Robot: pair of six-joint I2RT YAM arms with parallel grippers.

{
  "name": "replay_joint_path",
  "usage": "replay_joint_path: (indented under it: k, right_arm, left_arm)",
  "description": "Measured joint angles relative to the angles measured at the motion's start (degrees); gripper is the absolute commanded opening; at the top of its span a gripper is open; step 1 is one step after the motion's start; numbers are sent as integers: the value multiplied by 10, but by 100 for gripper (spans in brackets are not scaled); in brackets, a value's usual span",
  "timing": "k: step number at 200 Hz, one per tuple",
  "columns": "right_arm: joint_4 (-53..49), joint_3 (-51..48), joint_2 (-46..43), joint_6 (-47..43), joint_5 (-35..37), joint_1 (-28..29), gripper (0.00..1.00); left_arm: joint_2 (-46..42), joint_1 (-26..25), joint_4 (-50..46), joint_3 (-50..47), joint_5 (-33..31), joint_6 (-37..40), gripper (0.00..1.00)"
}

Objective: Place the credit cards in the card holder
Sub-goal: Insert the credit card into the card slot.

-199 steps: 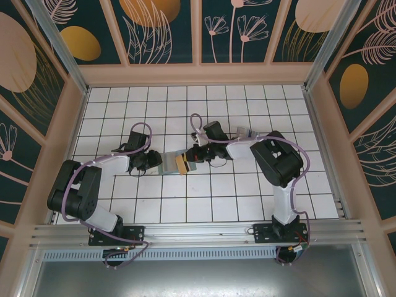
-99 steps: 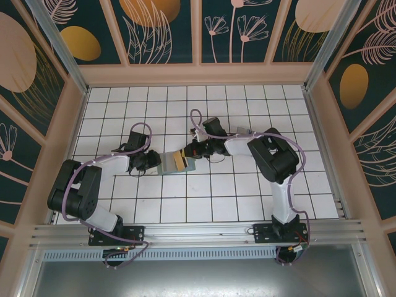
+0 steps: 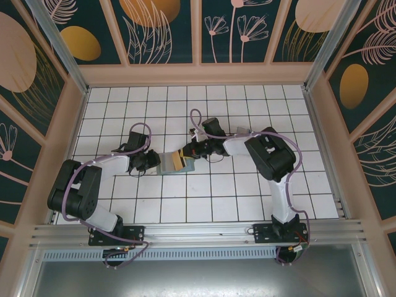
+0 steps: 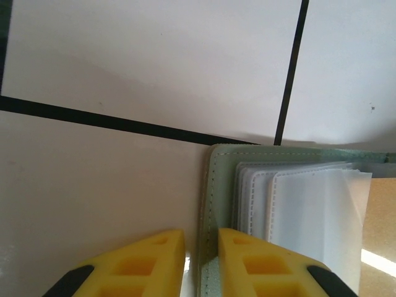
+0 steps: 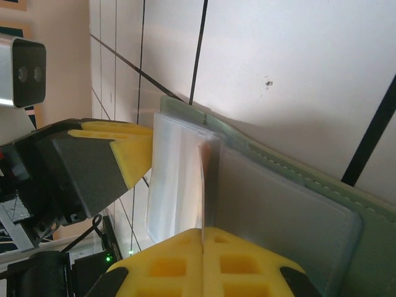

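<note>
The sage-green card holder (image 3: 168, 164) lies open on the white tiles, its clear sleeves up. In the left wrist view its stitched green cover (image 4: 219, 179) and clear sleeves (image 4: 309, 210) lie just ahead. My left gripper (image 4: 201, 260) is closing round that cover's left edge, and it sits at the holder's left side (image 3: 154, 163). My right gripper (image 3: 187, 152) is at the holder's right side. In its wrist view it (image 5: 203, 247) is shut on a thin credit card (image 5: 203, 185), seen edge-on and standing among the sleeves above the green cover (image 5: 377, 247).
The left gripper's yellow finger (image 5: 133, 151) shows close beyond the sleeves in the right wrist view. A small pale thing (image 3: 242, 131) lies partly hidden behind the right arm. Wooden walls ring the tiled floor (image 3: 210, 204), with an aluminium rail at the near edge.
The right gripper has moved left, and the card holder has slid slightly left with it. The left gripper's jaws have narrowed on the holder's edge.
</note>
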Motion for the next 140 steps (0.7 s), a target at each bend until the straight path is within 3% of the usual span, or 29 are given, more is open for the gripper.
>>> replay_joint_path:
  k: [140]
  right_arm:
    - [68, -20, 2, 50, 22, 25, 0]
  left_arm:
    - [1, 0, 1, 0, -3, -6, 14]
